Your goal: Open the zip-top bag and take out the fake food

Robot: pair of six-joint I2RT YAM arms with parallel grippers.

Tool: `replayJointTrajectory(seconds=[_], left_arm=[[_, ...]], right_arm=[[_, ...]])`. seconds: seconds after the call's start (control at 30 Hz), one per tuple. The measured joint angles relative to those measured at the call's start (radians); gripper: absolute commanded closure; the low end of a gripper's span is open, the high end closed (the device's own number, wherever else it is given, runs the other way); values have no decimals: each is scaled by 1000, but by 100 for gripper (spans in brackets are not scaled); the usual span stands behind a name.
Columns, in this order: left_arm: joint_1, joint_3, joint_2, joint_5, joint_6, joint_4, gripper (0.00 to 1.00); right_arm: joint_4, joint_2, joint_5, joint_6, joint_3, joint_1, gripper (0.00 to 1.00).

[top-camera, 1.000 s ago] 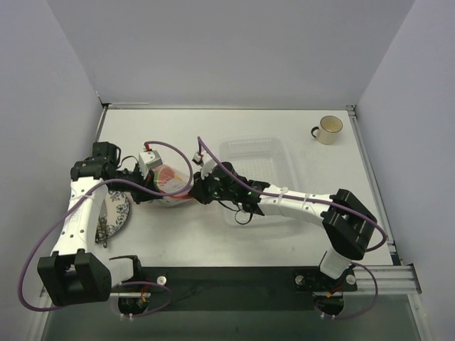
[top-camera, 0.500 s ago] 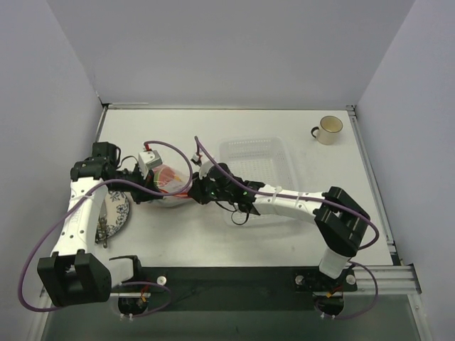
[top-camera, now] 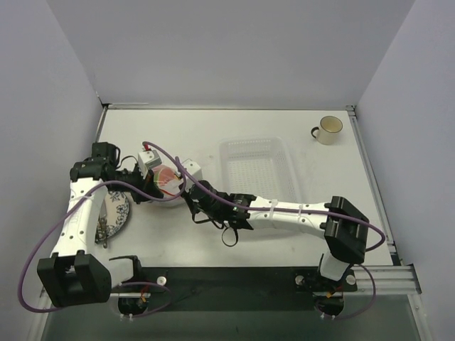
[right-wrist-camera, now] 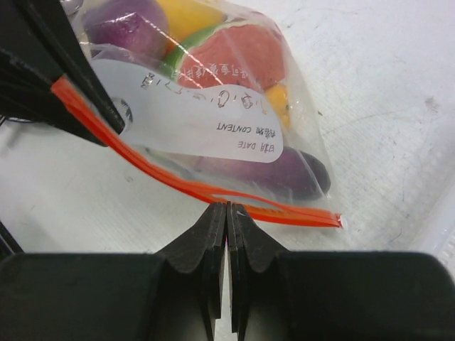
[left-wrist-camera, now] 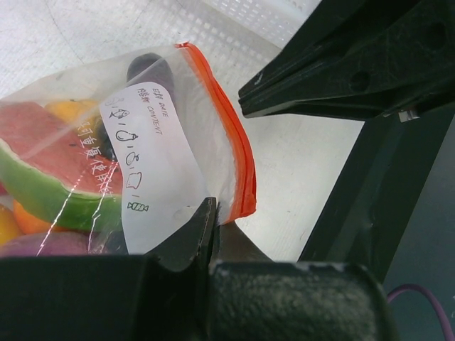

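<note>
The zip-top bag point(top-camera: 168, 183) lies on the table left of centre, clear with an orange zip strip point(right-wrist-camera: 178, 174). The fake food shows inside it: a red and green slice point(left-wrist-camera: 50, 160), a purple eggplant point(right-wrist-camera: 284, 174) and yellow pieces. My left gripper point(top-camera: 151, 189) is shut on the bag's corner at the end of the strip, as the left wrist view point(left-wrist-camera: 213, 210) shows. My right gripper point(top-camera: 189, 197) is at the bag's near right side. Its jaws are shut on the bag's lip at the strip point(right-wrist-camera: 227, 207), where the strip bows apart slightly.
A white mesh basket point(top-camera: 257, 167) stands right of the bag, behind my right arm. A cream mug point(top-camera: 329, 129) is at the back right. A patterned plate point(top-camera: 118, 212) with cutlery lies under my left arm. Walls close in the left and right sides.
My right arm has moved slightly left and toward the near edge. Its gripper is still at the bag's near right side. The left arm has stayed put.
</note>
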Motion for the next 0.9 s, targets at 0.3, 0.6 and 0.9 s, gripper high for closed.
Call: replayJointTrajectory(seconds=[0.3, 0.6, 0.9], left_arm=[[0, 0, -21, 1, -3, -3, 100], [-1, 0, -31, 2, -24, 2, 100], [-1, -27, -78, 14, -143, 82, 100]], right_arm=[[0, 27, 19, -2, 12, -2, 93], [91, 31, 5, 38, -37, -3, 96], [300, 29, -38, 208, -303, -9, 89]])
